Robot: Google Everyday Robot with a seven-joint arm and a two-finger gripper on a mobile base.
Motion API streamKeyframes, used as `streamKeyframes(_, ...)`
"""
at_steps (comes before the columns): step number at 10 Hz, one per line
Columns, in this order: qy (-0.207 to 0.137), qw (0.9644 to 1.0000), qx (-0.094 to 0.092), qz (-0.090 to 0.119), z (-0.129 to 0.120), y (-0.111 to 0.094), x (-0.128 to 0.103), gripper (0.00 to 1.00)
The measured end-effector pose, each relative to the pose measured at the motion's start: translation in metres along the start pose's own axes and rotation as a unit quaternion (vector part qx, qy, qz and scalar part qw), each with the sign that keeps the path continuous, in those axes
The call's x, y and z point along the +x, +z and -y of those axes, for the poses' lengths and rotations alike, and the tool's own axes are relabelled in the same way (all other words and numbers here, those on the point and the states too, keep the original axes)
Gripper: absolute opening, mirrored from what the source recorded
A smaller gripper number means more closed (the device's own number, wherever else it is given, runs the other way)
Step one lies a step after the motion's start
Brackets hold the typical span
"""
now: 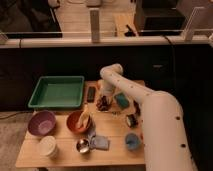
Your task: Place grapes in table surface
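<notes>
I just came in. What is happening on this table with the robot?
A one-armed robot is reaching over the wooden table. Its gripper is down near the middle of the table, to the right of the green tray, and it looks shut on a small bunch of dark grapes. The grapes are at or just above the tabletop; I cannot tell which. The purple bowl and orange bowl stand apart at the front.

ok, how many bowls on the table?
2: the purple bowl in front of the green tray, and the orange bowl just right of it. The arm may hide more at right. The hand is down on the grapes.
</notes>
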Motion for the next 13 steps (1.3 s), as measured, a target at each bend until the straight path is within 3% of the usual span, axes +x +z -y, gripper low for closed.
streamKeyframes(5,0.007,0.9999,0.011,-0.003,-0.002,-0.014,0.007,0.0)
streamKeyframes(13,0.015,0.9987,0.047,-0.012,0.014,-0.084,0.007,0.0)
